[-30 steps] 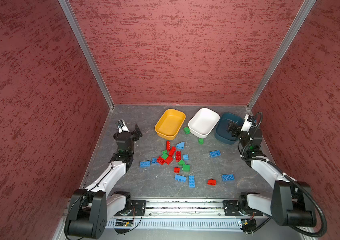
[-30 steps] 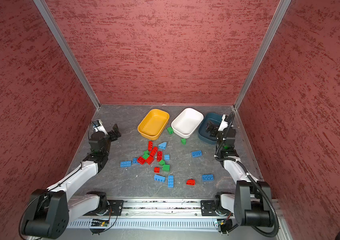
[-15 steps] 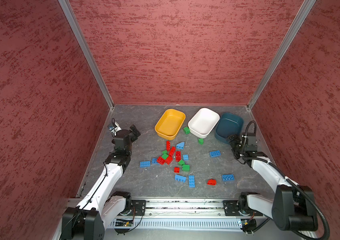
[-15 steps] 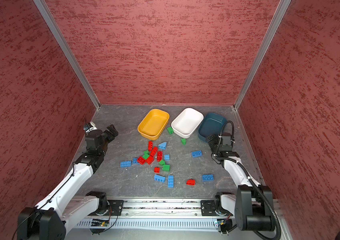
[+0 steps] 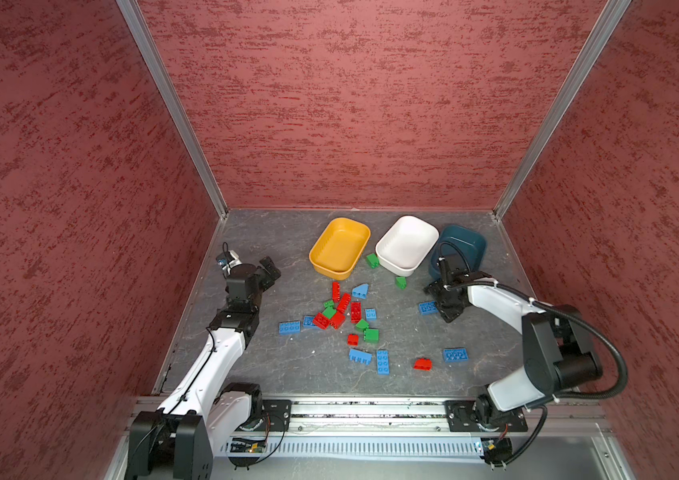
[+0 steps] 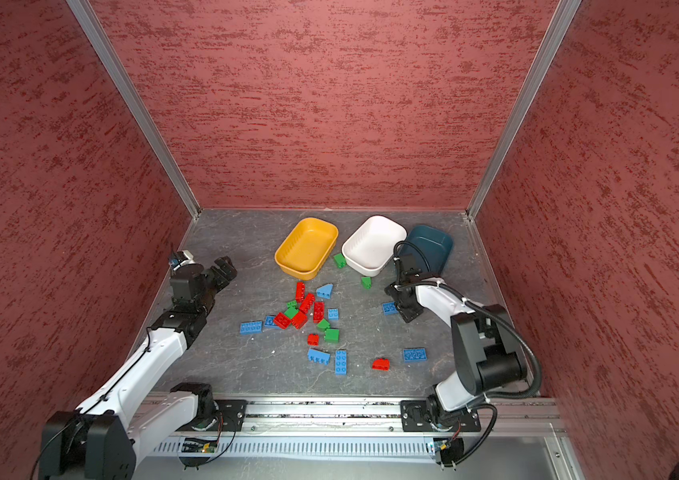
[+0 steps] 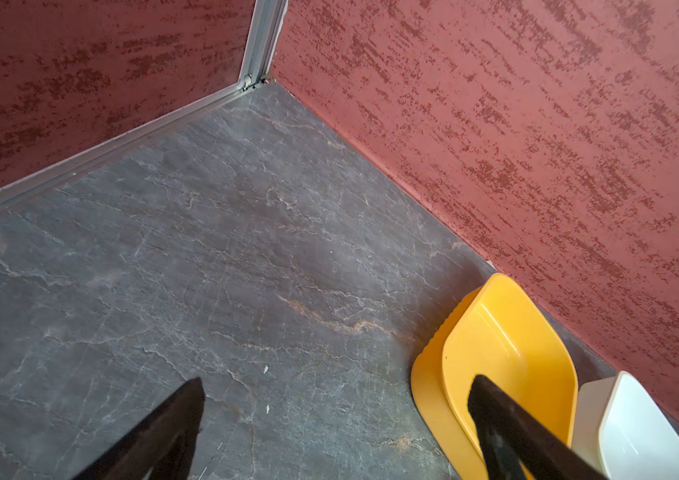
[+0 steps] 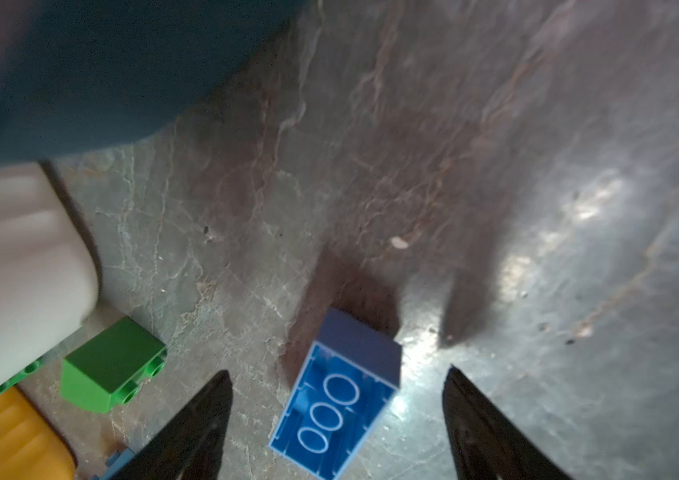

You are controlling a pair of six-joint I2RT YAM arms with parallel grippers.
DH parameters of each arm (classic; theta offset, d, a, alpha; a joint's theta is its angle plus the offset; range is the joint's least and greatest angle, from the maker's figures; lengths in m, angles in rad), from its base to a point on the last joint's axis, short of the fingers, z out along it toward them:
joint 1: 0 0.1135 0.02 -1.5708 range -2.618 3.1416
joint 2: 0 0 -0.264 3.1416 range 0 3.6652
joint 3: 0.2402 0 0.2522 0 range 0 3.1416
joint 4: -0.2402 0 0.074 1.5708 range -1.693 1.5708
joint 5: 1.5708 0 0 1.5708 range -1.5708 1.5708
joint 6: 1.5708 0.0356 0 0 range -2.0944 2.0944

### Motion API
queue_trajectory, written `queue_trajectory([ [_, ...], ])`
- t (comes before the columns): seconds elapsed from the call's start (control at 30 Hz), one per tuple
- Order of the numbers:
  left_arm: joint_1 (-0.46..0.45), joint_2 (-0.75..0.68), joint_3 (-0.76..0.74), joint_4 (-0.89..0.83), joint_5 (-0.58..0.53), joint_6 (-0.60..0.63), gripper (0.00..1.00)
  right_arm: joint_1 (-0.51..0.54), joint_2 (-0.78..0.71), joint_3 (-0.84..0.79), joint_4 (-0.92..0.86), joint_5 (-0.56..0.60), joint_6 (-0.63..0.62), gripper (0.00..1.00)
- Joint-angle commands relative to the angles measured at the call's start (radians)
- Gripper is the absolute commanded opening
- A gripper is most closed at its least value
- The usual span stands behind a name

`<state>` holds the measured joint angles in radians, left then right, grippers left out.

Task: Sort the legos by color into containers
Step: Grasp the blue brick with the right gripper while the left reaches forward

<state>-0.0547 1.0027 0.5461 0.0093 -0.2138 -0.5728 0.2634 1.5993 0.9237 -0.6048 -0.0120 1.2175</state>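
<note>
Red, green and light blue legos (image 5: 342, 311) lie loose in the middle of the floor in both top views. Behind them stand the mustard yellow container (image 5: 339, 249), the white container (image 5: 406, 243) and the dark teal container (image 5: 470, 245), all empty where visible. My right gripper (image 5: 443, 305) (image 8: 337, 372) is low over the floor in front of the teal one. It is open around a light blue brick (image 5: 428, 307) (image 8: 335, 403) lying underside up, with a gap on each side. My left gripper (image 5: 269, 272) (image 7: 337, 381) hangs open and empty at the left.
A green brick (image 5: 372, 260) lies between the yellow and white tubs, and another (image 5: 401, 282) in front of the white one. A blue brick (image 5: 455, 354) and a red one (image 5: 423, 364) lie near the front right. Red walls close in three sides.
My right arm has come down and forward from over the teal container to the blue brick on the floor, and its jaws have narrowed a little. The left arm has shifted only slightly.
</note>
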Motion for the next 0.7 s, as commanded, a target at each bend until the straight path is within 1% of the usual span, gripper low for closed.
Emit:
queue_trajectory([
  [0.0, 0.006, 0.010, -0.024, 0.033, 0.025, -0.019, 1.00, 0.039, 0.067, 0.093, -0.151, 0.081, 0.041, 0.70],
  [0.07, 0.006, 0.012, -0.032, 0.043, 0.021, -0.021, 0.99, 0.049, 0.091, 0.120, -0.166, 0.095, 0.049, 0.67],
  [0.13, 0.007, 0.013, -0.035, 0.045, 0.018, -0.021, 0.99, 0.054, 0.104, 0.122, -0.145, 0.089, 0.055, 0.62],
  [0.27, 0.008, 0.019, -0.034, 0.040, 0.020, -0.020, 0.99, 0.059, 0.120, 0.112, -0.127, 0.065, 0.083, 0.56],
  [0.37, 0.007, 0.025, -0.029, 0.032, 0.030, -0.021, 0.99, 0.063, 0.107, 0.095, -0.122, 0.069, 0.090, 0.49],
  [0.47, -0.003, 0.036, -0.022, 0.015, 0.025, -0.022, 0.99, 0.063, 0.082, 0.074, -0.130, 0.093, 0.092, 0.47],
  [0.57, -0.045, 0.052, 0.003, -0.027, -0.010, -0.019, 0.99, 0.063, 0.038, 0.049, -0.138, 0.121, 0.090, 0.45],
  [0.67, -0.116, 0.072, 0.034, -0.069, -0.064, 0.008, 0.99, 0.063, -0.026, 0.003, -0.099, 0.138, 0.081, 0.37],
])
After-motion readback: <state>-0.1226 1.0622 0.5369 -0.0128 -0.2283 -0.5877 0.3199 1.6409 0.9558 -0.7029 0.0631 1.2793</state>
